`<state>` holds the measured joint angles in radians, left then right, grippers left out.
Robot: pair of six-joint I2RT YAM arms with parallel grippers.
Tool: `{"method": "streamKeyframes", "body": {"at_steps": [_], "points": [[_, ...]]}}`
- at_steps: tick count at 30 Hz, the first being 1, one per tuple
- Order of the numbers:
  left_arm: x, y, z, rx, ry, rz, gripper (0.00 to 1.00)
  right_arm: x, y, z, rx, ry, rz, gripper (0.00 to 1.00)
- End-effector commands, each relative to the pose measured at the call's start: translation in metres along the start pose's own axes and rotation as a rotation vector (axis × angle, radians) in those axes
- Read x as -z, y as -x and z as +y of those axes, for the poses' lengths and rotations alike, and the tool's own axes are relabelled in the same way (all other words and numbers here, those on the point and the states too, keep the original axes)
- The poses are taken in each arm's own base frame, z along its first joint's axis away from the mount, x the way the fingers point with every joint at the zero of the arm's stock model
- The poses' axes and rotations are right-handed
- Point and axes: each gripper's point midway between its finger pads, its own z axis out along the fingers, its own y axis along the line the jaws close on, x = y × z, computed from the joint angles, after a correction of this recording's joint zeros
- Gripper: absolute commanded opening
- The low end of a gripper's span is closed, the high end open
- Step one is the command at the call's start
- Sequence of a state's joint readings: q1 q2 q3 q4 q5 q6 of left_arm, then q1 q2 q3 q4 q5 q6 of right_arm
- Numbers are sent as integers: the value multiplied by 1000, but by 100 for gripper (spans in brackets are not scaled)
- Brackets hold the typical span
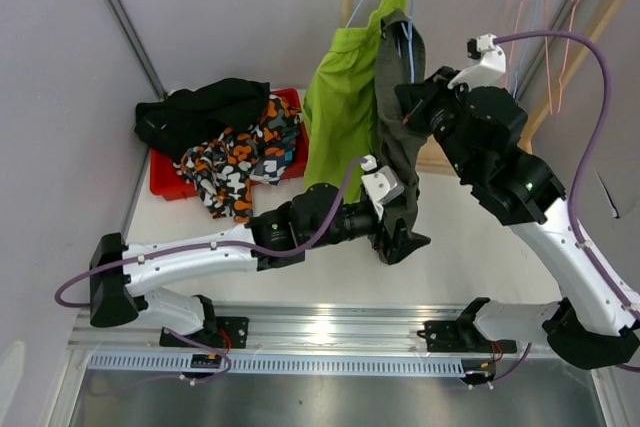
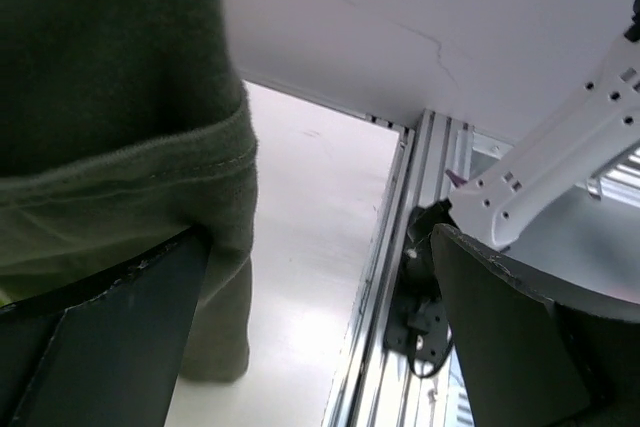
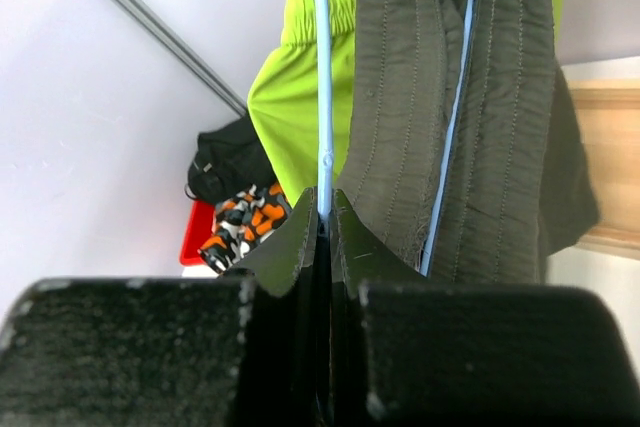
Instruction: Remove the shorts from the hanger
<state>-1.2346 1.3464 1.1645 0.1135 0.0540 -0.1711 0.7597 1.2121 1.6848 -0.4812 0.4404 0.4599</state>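
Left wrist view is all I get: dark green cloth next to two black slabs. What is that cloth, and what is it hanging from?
Observer: It is a pair of dark olive shorts, draped over a light blue hanger off the wooden rack.
Operator: Is anything holding that hanger?
Observer: Yes. The right pincer is shut on the hanger's thin wire, just beside the waistband.
Operator: Is it the only pair up there?
Observer: No, a lime green pair hangs right next to it, on the left in the top view.
Operator: Any others around?
Observer: Black shorts and patterned shorts lie heaped in a red bin on the table's left side.
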Motion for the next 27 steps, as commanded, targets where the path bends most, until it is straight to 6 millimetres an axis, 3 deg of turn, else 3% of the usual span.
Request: {"method": "streamKeyframes", "body": {"at_steps": [1,4,7,11,12,15,16,18,20,21,23,24,25,26,27], "points": [[-8,35,9,-40,90,-128,99,31,65,18,-128,67,-181,0],[-15,35,25,-80,197,-121,99,41,65,17,-148,75,-170,0],[-24,36,44,-139,325,-98,93,53,64,17,-184,91,-153,0],[-34,39,54,-154,393,-109,74,69,60,19,-244,135,-136,0],[-35,42,56,-152,404,-117,66,74,62,18,-254,139,-138,0],[-36,43,61,-167,431,-119,8,78,60,16,-264,135,-130,0],[-36,38,60,-165,427,-111,0,79,61,14,-261,131,-135,0],[-30,36,54,-135,407,-126,0,78,63,10,-248,108,-145,0],[-23,10,39,-133,385,-95,0,79,68,8,-220,99,-158,0],[-13,13,20,-120,356,-113,0,80,72,6,-213,85,-172,0],[1,-18,11,-118,367,-76,0,80,81,6,-186,78,-192,0],[14,-17,-11,-105,332,-89,0,81,85,5,-178,70,-205,0],[22,-22,-17,-96,328,-87,0,81,89,4,-167,62,-212,0],[33,-49,-15,-94,354,-47,0,79,89,4,-144,53,-213,0],[42,-57,-33,-86,320,-39,0,81,98,5,-143,51,-231,0]]}}
